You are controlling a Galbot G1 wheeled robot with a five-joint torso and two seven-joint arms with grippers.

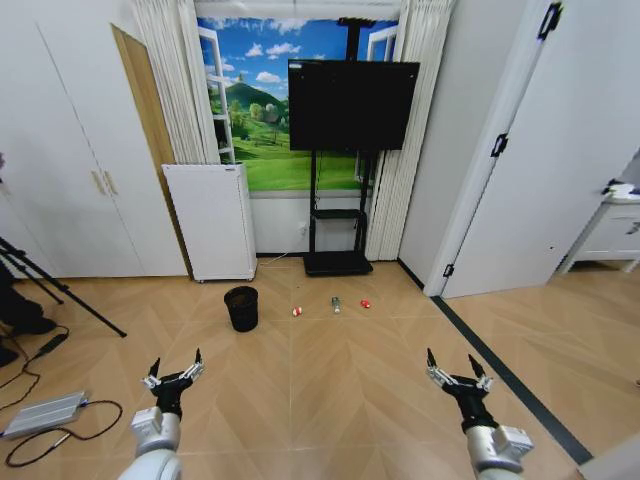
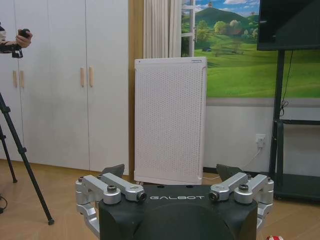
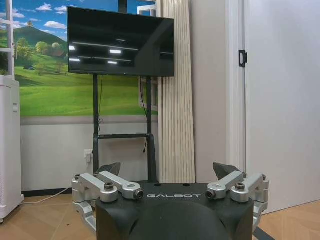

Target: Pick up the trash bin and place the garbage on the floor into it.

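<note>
The left gripper [image 1: 176,368] hangs low above the wooden floor [image 1: 330,380] with its fingers spread wide and holding nothing, well apart from the trash bin [image 1: 241,308] that stands upright further ahead, near the white perforated appliance [image 1: 212,221]. To the right of the bin lies the garbage in a row (a red-and-white wad [image 1: 297,311], a small bottle [image 1: 336,304], a red wrapper [image 1: 366,303]), before the TV stand [image 1: 338,262]. The right gripper [image 1: 449,368] is also low, wide open and empty.

Trash bin [image 1: 241,307] upright on floor [image 1: 330,380] nr white appliance [image 1: 212,221]; three garbage bits [image 1: 335,304] in row beside it. Left gripper [image 1: 176,367], right gripper [image 1: 449,367] low, jaws spread, empty.
</note>
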